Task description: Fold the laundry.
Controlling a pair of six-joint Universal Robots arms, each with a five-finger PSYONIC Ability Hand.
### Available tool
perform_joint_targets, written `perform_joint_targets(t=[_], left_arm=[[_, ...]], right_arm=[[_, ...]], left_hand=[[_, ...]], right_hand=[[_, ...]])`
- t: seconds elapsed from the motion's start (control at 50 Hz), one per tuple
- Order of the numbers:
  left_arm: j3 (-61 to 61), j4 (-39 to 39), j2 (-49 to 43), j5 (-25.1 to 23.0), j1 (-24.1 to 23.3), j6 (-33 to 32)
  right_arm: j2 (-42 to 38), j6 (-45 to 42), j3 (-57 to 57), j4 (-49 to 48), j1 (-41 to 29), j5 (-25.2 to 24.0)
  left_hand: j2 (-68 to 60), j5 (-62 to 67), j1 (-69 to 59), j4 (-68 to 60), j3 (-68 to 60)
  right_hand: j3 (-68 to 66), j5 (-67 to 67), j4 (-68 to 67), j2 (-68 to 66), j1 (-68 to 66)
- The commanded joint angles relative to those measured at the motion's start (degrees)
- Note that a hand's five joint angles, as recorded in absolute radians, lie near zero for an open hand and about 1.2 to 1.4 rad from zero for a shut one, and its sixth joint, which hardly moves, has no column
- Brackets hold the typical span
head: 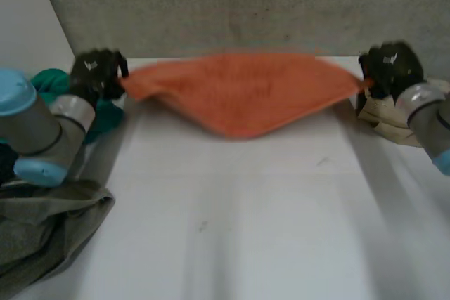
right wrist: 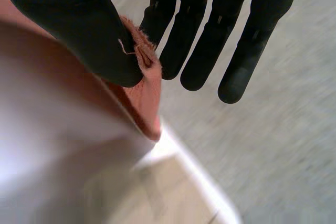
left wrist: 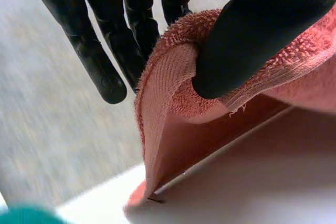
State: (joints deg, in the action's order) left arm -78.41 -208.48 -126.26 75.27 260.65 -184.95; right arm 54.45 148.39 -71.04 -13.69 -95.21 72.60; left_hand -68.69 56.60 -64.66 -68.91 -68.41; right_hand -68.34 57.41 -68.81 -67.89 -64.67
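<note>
Orange towel (head: 242, 93) looks soft, light, sags mid; left hand (head: 97, 74) & right hand (head: 389, 68) pinch its opposite corners, good hold pts.

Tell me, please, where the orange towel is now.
In the head view the orange towel is stretched across the far side of the white table, its left corner pinched by the left hand and its right corner by the right hand.

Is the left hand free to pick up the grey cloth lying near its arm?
Probably not yet: the left hand is pinching one end of the orange towel, though the grey cloth lies uncovered.
</note>
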Motion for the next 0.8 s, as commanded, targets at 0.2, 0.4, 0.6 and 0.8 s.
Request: perform_joint_targets(t=[0.2, 0.4, 0.6, 0.8], left_arm=[[-28.19, 29.19, 22.27, -10.23, 9.08, -28.17], [-27.07, 28.05, 20.80, -7.59, 10.76, -33.99], [-5.98, 21.02, 7.18, -7.77, 6.72, -15.10], [11.15, 16.01, -4.42, 0.12, 2.41, -8.77]], right_arm=[[16.65, -38.60, -12.53, 51.12, 17.07, -2.81], [13.32, -38.45, -13.34, 47.89, 13.92, -5.28], [4.00, -13.92, -3.05, 21.26, 3.99, 1.93], [-6.00, -11.10, 5.11, 5.35, -2.34, 9.56]], left_hand=[[-11.31, 13.40, -15.34, -11.09, -11.59], [-11.31, 13.40, -15.34, -11.09, -11.59], [-11.31, 13.40, -15.34, -11.09, -11.59], [-11.31, 13.40, -15.34, -11.09, -11.59]], right_hand=[[-11.66, 12.59, -11.19, -12.11, -15.33], [-11.66, 12.59, -11.19, -12.11, -15.33], [-11.66, 12.59, -11.19, -12.11, -15.33], [-11.66, 12.59, -11.19, -12.11, -15.33]])
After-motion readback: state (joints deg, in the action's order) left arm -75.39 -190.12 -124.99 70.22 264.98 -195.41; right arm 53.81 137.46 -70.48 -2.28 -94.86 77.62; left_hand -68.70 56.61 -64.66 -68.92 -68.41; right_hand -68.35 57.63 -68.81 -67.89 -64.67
